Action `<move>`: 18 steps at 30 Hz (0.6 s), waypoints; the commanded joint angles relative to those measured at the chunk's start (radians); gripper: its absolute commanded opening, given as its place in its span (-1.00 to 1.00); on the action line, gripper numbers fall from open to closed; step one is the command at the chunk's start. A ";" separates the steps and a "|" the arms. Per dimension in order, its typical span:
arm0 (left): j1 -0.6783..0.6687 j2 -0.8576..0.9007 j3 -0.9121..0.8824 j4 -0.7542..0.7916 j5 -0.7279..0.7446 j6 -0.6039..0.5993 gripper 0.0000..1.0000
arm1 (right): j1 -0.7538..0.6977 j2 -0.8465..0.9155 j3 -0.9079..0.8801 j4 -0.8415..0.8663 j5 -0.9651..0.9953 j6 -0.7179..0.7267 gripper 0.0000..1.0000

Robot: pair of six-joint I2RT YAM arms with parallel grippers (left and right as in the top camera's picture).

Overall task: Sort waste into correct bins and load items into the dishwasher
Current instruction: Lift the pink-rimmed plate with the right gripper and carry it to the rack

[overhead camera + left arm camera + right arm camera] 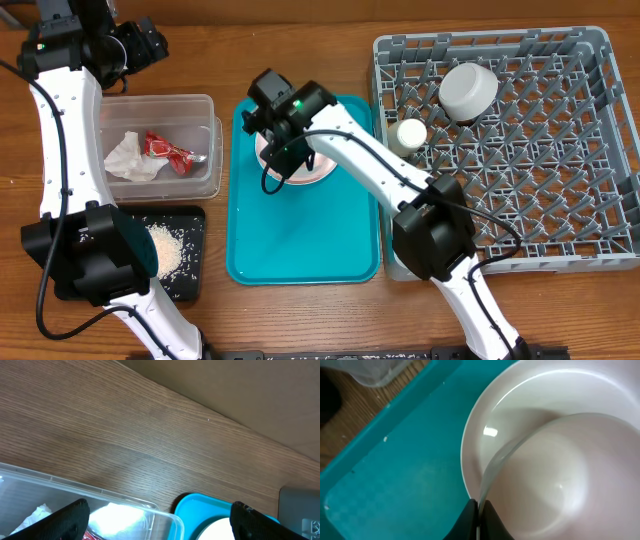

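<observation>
My right gripper (pixel 283 143) (pixel 479 510) is shut on the rim of the smaller pink dish (pixel 560 480), which sits tilted in the large pale pink plate (pixel 485 415) (pixel 322 170) on the teal tray (pixel 300 230). My left gripper (pixel 150 45) (pixel 159 522) is open and empty behind the clear tub (pixel 205 140) (pixel 165 517). The tub holds the white napkin (pixel 128 160) and the red wrapper (pixel 165 150). The black tray (pixel 190 215) holds rice-like grains (pixel 165 245). The grey bowl (pixel 468 90) and the white cup (pixel 410 135) sit in the grey dish rack (pixel 560 150).
The teal tray (pixel 395 470) lies between the tub and the rack, and its corner shows in the left wrist view (pixel 200 510). My left arm stretches along the table's left side past the black tray. Bare wooden table (pixel 150 435) lies behind the tub.
</observation>
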 commanded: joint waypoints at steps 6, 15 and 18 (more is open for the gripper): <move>0.005 0.007 0.023 0.005 -0.010 -0.010 0.84 | -0.135 -0.107 0.348 -0.171 -0.094 0.003 -0.92; 0.003 0.007 0.023 0.001 -0.009 -0.010 1.00 | -0.452 -0.196 0.405 -0.296 -0.453 0.034 -0.92; 0.003 0.007 0.023 0.001 -0.009 -0.011 1.00 | -0.570 -0.195 0.404 -0.345 -0.563 0.034 -0.92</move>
